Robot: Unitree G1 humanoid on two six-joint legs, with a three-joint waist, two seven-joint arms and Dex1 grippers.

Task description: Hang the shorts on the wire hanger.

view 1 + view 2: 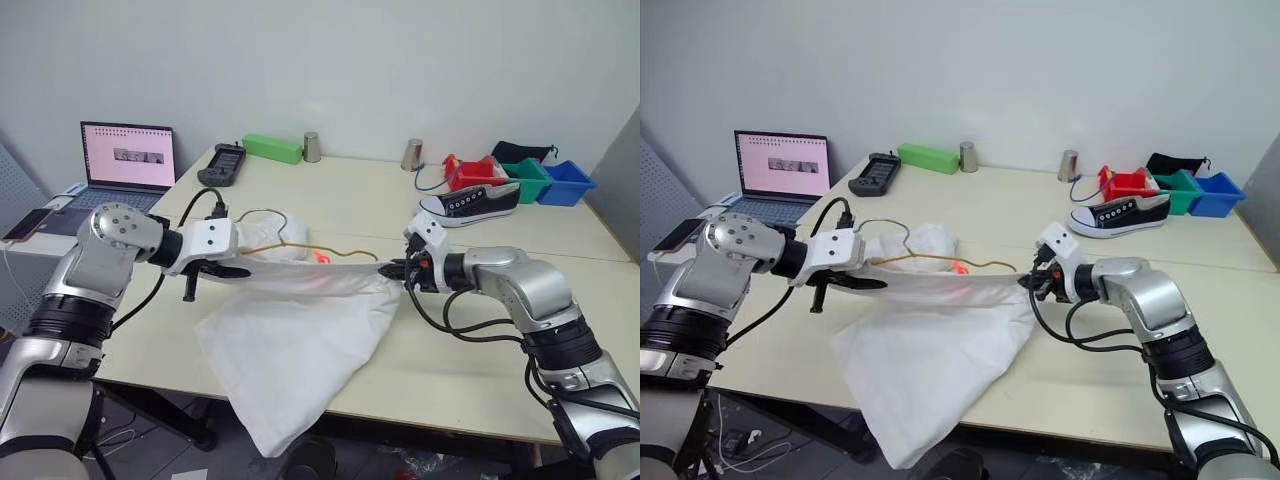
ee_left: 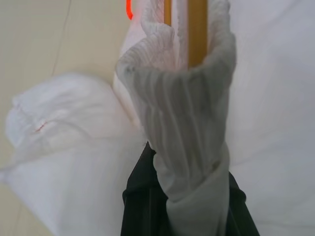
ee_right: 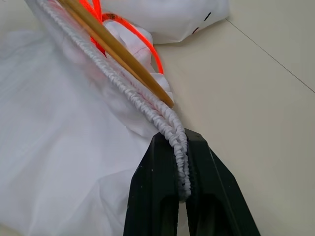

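Observation:
The white shorts [image 1: 300, 340] hang stretched by the waistband between my two grippers, and the loose fabric drapes over the table's front edge. My left gripper [image 1: 232, 270] is shut on the bunched left end of the waistband [image 2: 182, 123]. My right gripper [image 3: 178, 147] is shut on the ribbed right end. The thin yellowish wire hanger [image 1: 345, 256] runs along inside the waistband, showing in the wrist views as a tan rod [image 3: 115, 46]. Its hook [image 1: 262, 213] curls up above the fabric near the left gripper. The orange drawstring [image 1: 320, 257] peeks out at the middle.
On the beige table [image 1: 480, 330], a black-and-white sneaker [image 1: 468, 203] lies behind the right gripper, next to red [image 1: 475, 172], green [image 1: 528, 178] and blue [image 1: 565, 182] bins. At the back stand two metal cups [image 1: 312, 147], a green box [image 1: 272, 148] and a black device [image 1: 222, 164]. An open laptop [image 1: 128, 160] stands far left.

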